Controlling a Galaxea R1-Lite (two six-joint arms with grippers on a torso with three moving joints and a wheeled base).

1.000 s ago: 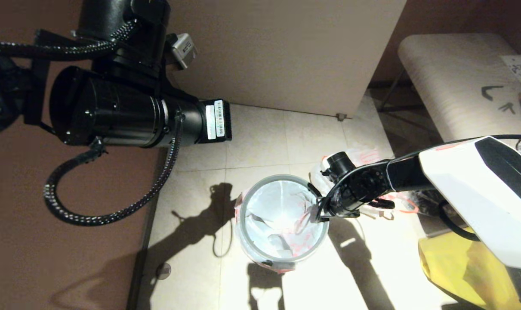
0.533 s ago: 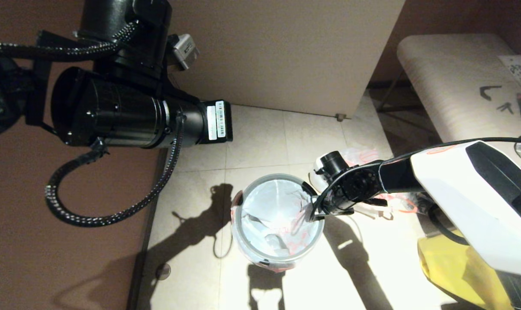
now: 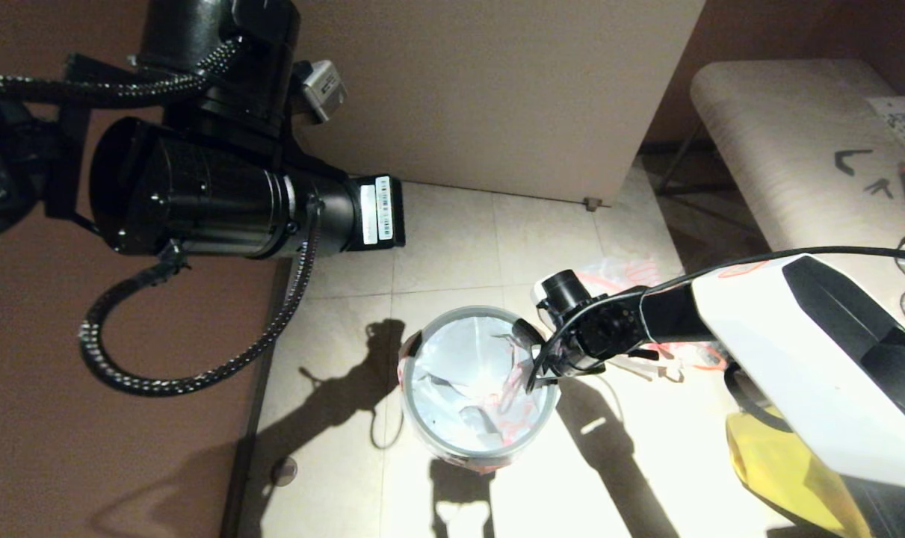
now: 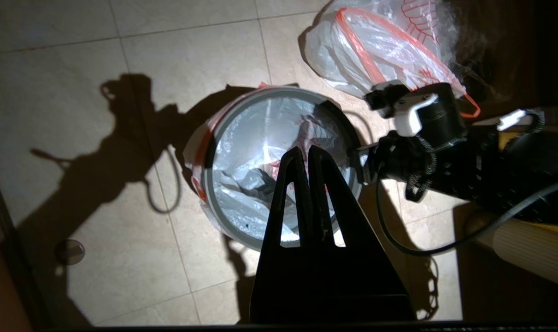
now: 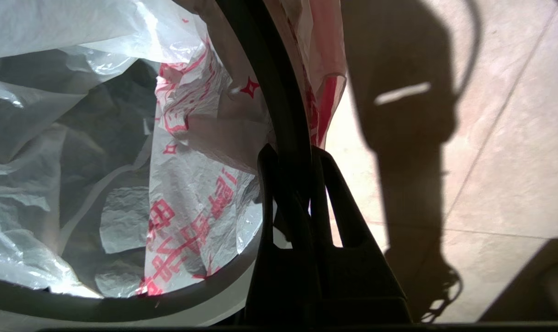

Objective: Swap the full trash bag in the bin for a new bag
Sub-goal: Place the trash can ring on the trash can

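Note:
The bin point(image 3: 431, 437) stands on the tiled floor, its grey hoop point(image 4: 216, 205) on top. The new bag point(image 3: 463, 359) lines it, white with red print point(image 5: 186, 216), its red edge strip point(image 5: 327, 92) folded over the outside. My right gripper point(image 3: 536, 373) point(image 5: 295, 150) is at the bin's right edge, shut on the hoop and the bag edge. Behind the right wrist, the full trash bag point(image 4: 375, 50) point(image 3: 616, 270) lies on the floor. My left gripper point(image 4: 305, 150) hangs high above the bin, shut and holding nothing.
A yellow bag point(image 3: 788, 463) lies at the lower right under my right arm. A beige cabinet point(image 3: 497, 90) stands behind the bin, and a light bench point(image 3: 788, 142) with small items is at the right. My left arm point(image 3: 198, 187) fills the upper left.
My right gripper has moved a little to the left, still shut on the hoop, and the bin has shifted left with it. The left arm has stayed in place.

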